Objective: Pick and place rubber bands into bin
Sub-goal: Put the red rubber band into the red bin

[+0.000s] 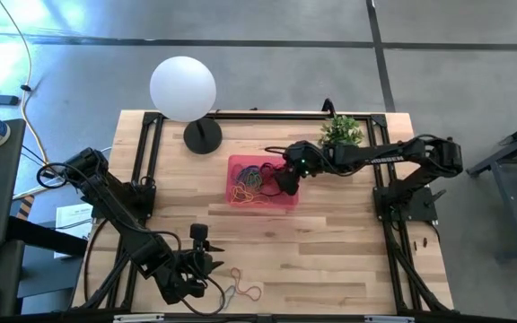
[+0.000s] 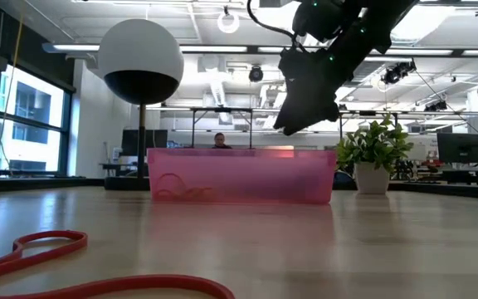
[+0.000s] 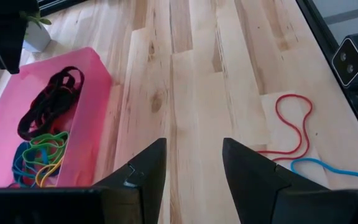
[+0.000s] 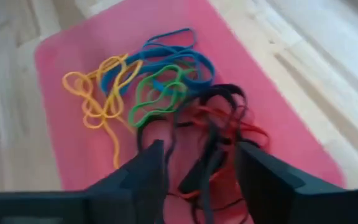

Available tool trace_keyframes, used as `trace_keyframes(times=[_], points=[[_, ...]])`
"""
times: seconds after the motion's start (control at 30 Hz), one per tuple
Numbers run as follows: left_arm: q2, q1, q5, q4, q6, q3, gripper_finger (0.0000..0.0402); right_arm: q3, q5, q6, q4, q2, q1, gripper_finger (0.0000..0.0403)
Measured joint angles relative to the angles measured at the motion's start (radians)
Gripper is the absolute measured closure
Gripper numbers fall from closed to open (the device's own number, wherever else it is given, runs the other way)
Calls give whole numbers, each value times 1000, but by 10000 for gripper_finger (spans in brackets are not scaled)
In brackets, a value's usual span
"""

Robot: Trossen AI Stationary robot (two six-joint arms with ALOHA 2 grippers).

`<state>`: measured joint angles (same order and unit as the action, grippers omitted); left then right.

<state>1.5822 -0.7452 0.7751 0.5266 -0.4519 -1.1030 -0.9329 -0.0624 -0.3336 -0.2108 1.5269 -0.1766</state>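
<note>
So we've got the pink bin (image 1: pixel 287 205) sitting around the middle of the desk (image 1: pixel 330 251), a bit toward the far edge, with a tangle of rubber bands (image 4: pixel 160 87) in it: yellow, blue, green, red and black. Our right hand (image 1: pixel 285 182) hangs over the bin's right end, fingers spread apart with nothing pinched between them, black and red bands lying right under it. Our left hand (image 1: pixel 206 260) sits down by the near edge of the desk, left of center, fingers also apart and holding nothing. A red band (image 3: pixel 294 124) and a blue band (image 3: pixel 328 169) lie loose on the wood just beside it, well apart from the bin.
</note>
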Motion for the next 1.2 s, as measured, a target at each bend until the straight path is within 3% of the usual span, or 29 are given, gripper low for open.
trace_keyframes(times=[0.1, 0.23, 0.5, 0.7, 0.9, 1.03, 1.2], points=[[0, 3, -52, -10, 41, 0, 254, 0, 51, 1, 9, -2, 5, 194], [12, 44, -296, -74, 225, 0, 267, 0, 98, 30, 46, -23, 62, 170], [78, 157, -591, -108, 483, 1, 322, -1, 110, 32, 50, -78, 293, 175], [141, 217, -802, -139, 533, 1, 350, -1, 8, -89, -9, -104, 509, 188], [191, 213, -799, -184, 604, 1, 355, -1, -200, -230, -85, -104, 715, 197], [211, 216, -707, -186, 695, -5, 355, -1, -321, -339, -114, -104, 815, 198], [256, 228, -679, -186, 788, -5, 355, -1, -388, -425, -124, -104, 885, 199]])
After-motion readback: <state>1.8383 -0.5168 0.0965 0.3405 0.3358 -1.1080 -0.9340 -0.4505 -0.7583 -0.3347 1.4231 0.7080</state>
